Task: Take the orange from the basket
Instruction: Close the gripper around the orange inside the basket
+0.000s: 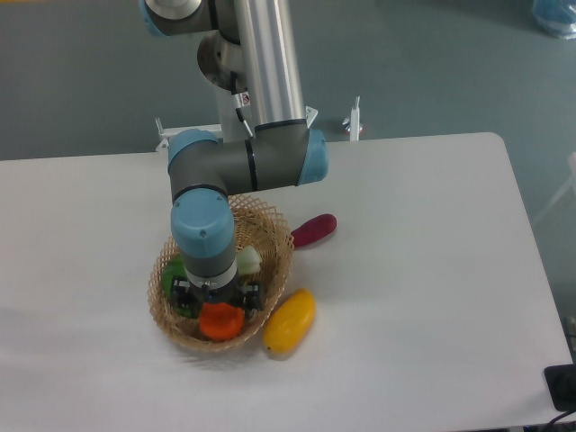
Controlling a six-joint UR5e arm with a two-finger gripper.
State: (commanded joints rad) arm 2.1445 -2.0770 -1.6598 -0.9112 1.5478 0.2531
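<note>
Camera view from above the tabletop (423, 270), and the grey-and-blue arm is right down inside the oval woven tan wicker basket (279, 238). The black two-finger tool (216, 301) sits directly over the small round bright-orange fruit (220, 322), which lies at the near end of the basket, against the front rim. The black fingers show on either side of the orange's upper half, flanking it, but the wrist hides the contact, so I cannot tell whether the tool is apart or already clamped on the fruit.

By my reading the approach and descent are done; the squeeze may be under way, and the lift out of the basket is all still to come, as the orange sits low among the weave.

The orange is round with no real long axis, so it points no particular way; any grip angle should serve. A green vegetable (173, 270) peeks out left of the wrist, a pale whitish piece (248, 260) to its right. Outside the basket, an elongated yellow fruit (290, 320) touches the rim, and a dark red oblong thing (313, 230) lies just beyond.
</note>
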